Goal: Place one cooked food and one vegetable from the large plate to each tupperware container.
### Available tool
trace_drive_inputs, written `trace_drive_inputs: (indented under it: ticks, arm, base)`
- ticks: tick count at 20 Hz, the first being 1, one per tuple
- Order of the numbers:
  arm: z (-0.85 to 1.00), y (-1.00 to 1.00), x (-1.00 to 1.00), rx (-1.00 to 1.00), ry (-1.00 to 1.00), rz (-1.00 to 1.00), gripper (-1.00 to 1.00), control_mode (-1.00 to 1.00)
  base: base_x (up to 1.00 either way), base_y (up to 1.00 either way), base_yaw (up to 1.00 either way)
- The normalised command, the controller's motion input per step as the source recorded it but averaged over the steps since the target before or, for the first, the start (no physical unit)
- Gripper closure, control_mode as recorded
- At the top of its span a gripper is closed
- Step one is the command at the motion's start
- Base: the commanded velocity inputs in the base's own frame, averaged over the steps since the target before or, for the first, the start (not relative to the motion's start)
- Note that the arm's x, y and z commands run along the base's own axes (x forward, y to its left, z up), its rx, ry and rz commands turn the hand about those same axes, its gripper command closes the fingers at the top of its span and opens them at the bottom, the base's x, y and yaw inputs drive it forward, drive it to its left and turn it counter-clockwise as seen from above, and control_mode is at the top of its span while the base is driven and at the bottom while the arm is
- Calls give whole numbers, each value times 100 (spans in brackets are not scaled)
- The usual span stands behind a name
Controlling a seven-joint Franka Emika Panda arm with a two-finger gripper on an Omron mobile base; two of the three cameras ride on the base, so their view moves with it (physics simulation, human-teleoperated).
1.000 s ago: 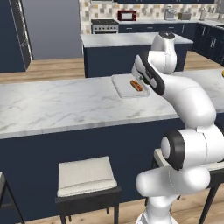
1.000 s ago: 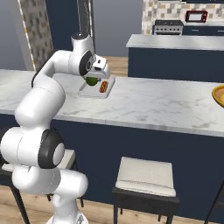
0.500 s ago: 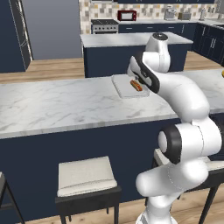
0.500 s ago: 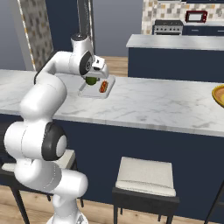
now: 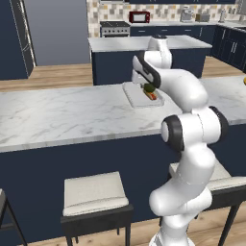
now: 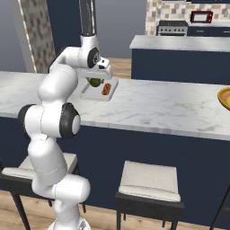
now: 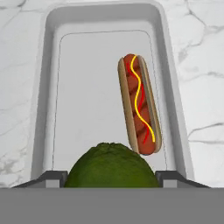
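Now the half-spread gripper [image 7: 111, 175] clasps a round dark-green avocado [image 7: 110, 167] above the shallow white rectangular tupperware container [image 7: 43, 87], beside its hot dog [image 7: 138, 103].

Two rear base views share counter [image 5: 72, 115], hand view close above tray [image 7: 105, 26]

a rendered home kitchen is showing here: a long marble-topped bench [image 5: 72, 115] is fronting padded stools [image 5: 93, 194], navy cabinets [image 5: 226, 45] are lining the walls, and a stove [image 5: 114, 28] and red microwave [image 5: 140, 17] are standing at the tiled backsplash [image 5: 163, 10].
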Motion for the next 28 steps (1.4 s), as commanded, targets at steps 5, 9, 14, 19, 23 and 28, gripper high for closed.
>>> trace_drive_inputs:
  ticks: [5,9,14,19,23,28]
  arm:
    - [-21,7,47,0,28,0,100,-100]
    - [-35,2,31,0,19,0,100,-100]
    - [-23,4,7,0,1,0,100,-100]
    - [-5,15,8,0,-7,0,100,-100]
    - [-17,7,0,0,-4,0,100,-100]
    - [-40,0,-11,0,-10,0,100,-100]
  base:
    - [0,0,0]
    - [0,0,0]
    - [0,0,0]
    - [0,0,0]
    - [0,0,0]
    - [0,0,0]
